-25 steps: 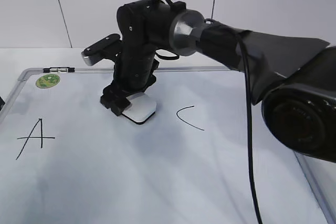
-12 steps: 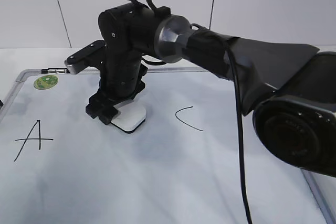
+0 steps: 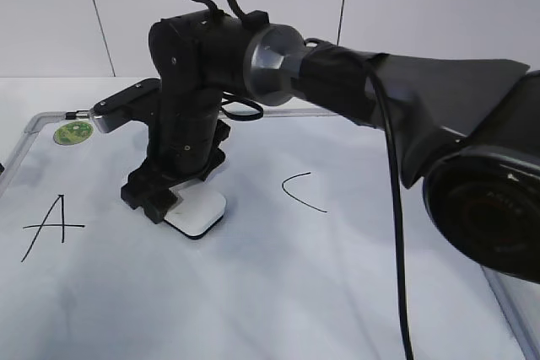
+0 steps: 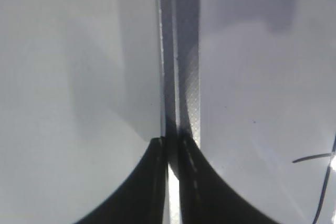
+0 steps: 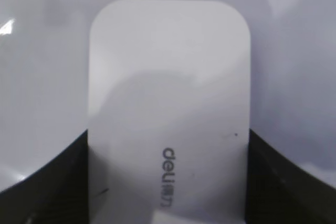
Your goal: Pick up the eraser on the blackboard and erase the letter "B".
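Note:
The blackboard [image 3: 253, 292] is a white dry-erase board lying flat. My right gripper [image 3: 173, 204] is shut on the white eraser [image 3: 198, 212] and holds it flat on the board between the letters "A" [image 3: 52, 223] and "C" [image 3: 302, 191]. In the right wrist view the eraser [image 5: 168, 103] fills the space between the two fingers of the right gripper [image 5: 168, 182], with its grey lettering up. No letter "B" shows anywhere; the arm covers part of the board. My left gripper [image 4: 172, 145] is shut and empty over the board's grey frame [image 4: 184, 51].
A round green sticker [image 3: 73, 132] sits at the board's far left corner. A black clip [image 3: 80, 113] rests on the far frame. The right arm's thick dark body [image 3: 405, 99] spans the right half of the board. A black marker stroke [image 4: 315, 158] shows beside the left gripper.
My right gripper has slid the eraser to the left and toward the front across the board, away from the "C" and closer to the "A".

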Available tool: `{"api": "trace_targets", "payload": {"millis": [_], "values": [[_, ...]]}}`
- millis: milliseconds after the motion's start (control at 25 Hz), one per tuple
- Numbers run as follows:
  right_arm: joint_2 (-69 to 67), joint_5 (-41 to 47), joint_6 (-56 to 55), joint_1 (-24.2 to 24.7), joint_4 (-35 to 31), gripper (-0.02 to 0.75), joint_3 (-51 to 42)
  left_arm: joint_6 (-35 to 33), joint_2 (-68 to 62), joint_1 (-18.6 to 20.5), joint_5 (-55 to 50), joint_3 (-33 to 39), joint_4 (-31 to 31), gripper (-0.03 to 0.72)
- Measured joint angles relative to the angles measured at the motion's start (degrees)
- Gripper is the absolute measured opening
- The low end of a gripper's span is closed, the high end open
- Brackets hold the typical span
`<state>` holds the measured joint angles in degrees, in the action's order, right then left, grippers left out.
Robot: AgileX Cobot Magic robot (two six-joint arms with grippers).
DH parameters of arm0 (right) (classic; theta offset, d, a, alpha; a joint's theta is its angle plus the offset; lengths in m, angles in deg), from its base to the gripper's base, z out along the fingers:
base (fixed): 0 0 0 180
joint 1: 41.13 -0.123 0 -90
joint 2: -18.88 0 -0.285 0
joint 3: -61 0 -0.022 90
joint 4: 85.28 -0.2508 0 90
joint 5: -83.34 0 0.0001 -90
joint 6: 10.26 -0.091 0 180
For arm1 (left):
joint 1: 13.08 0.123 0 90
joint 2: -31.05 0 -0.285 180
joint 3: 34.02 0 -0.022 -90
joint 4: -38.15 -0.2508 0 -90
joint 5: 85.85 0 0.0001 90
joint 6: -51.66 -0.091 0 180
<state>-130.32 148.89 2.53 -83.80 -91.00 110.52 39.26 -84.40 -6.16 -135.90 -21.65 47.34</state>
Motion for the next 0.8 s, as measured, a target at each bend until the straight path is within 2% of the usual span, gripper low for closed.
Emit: {"api": "trace_targets", "payload": {"millis": [520,800], "values": [[5.0,1.7,-1.6,-4.6,-3.1,0.523,-8.2,0.0,0.0,0.0,0.0,0.0,0.0,0.034],[5.0,1.8,-1.9,-5.9,1.3,0.523,-8.2,0.0,0.0,0.0,0.0,0.0,0.1,0.034]]}}
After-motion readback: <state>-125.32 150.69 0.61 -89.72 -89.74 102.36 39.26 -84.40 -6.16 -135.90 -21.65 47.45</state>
